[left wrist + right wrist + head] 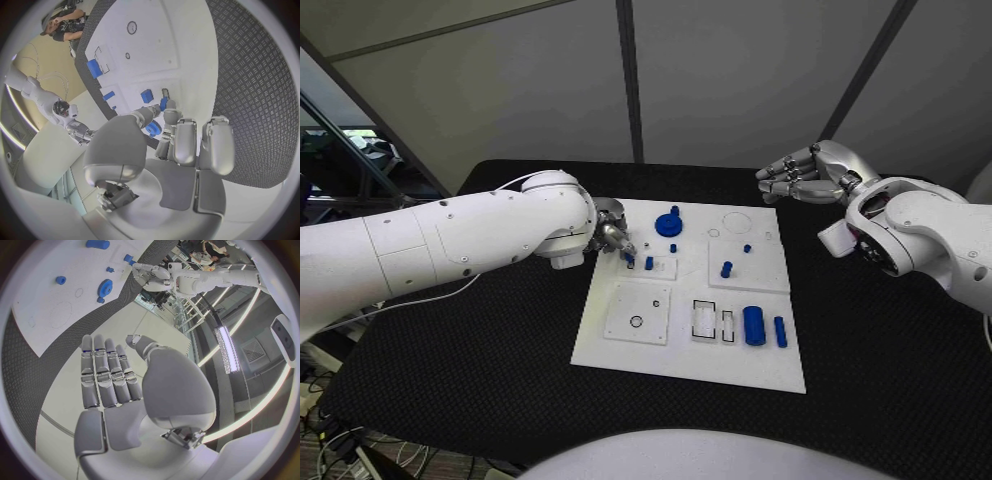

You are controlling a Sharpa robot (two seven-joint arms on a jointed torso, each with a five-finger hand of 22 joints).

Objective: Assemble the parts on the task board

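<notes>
Currently the left robot hand (610,238) works a small blue part (154,129) at the white task board's (678,355) far-left corner.
Its fingertips pinch that piece; seating it likely needs alignment. The right robot hand (805,175) hovers open beyond the counter's (877,350) far edge.

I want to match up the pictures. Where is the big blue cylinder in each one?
Head view: the big blue cylinder lies on the white task board, toward its near right corner, beside the outlined slots.
Left wrist view: it lies here, next to those same slots.
Right wrist view: it is close to the circle's rim.
Shared landmark: the white task board.
</notes>
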